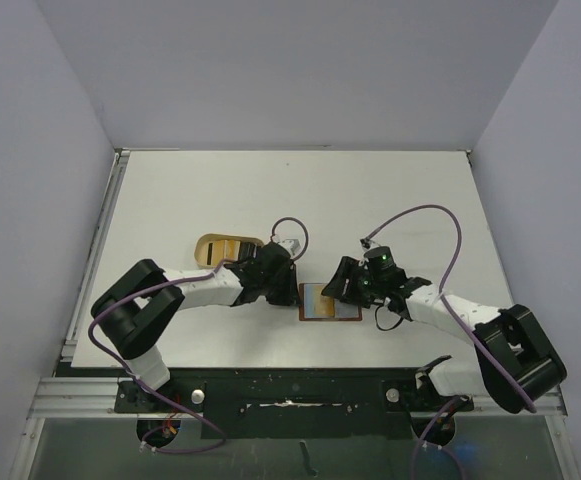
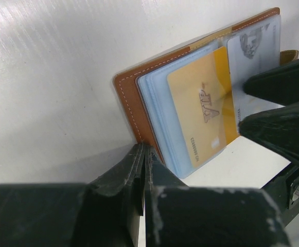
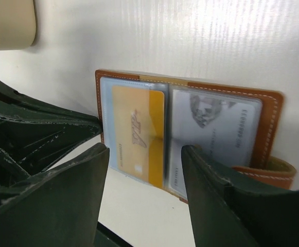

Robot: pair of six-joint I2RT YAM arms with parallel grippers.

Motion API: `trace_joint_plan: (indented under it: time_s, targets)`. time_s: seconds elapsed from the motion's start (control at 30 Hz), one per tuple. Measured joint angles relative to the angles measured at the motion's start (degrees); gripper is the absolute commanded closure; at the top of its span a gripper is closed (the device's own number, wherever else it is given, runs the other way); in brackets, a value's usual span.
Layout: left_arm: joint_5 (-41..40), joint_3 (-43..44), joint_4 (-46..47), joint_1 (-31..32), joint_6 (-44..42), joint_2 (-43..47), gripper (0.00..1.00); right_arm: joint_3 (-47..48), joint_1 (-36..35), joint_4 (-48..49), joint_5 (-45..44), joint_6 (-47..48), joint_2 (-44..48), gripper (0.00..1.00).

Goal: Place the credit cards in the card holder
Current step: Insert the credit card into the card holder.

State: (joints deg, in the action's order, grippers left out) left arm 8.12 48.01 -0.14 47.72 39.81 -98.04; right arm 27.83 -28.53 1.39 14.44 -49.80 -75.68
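Observation:
The brown leather card holder [image 1: 328, 306] lies open and flat on the table between the two arms. Its clear sleeves hold a gold credit card [image 3: 139, 128] on the left and a silver-grey one [image 3: 216, 126] on the right. The left wrist view shows the same gold card [image 2: 206, 113] and silver card [image 2: 252, 46]. My left gripper [image 2: 144, 153] is shut, its tips pressed against the holder's left leather edge [image 2: 134, 98]. Just above the holder's far half, my right gripper [image 3: 145, 150] stands open with nothing between its fingers.
A tan oblong tray [image 1: 210, 250] with rounded ends sits behind the left gripper, with flat striped items in it; its corner [image 3: 15, 31] shows in the right wrist view. The holder's snap tab [image 3: 278, 172] sticks out at its right.

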Motion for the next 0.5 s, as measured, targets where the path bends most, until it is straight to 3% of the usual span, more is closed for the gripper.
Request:
trace_joint_plan:
  time_s: [0.13,0.27,0.5]
  targets:
    - [-1.0,0.0,-0.8,0.2,0.6,0.4,0.97,1.5,0.2,-6.0,-2.8,2.0,3.5,0.43]
    - [-2.0,0.0,-2.8,0.2,1.6,1.5,0.88,1.7,0.9,-10.1,-4.8,3.6,6.3,0.53]
    - [-0.8,0.0,-1.6,0.2,4.0,4.2,0.76,1.7,1.5,-11.3,-5.4,5.4,6.9,0.65]
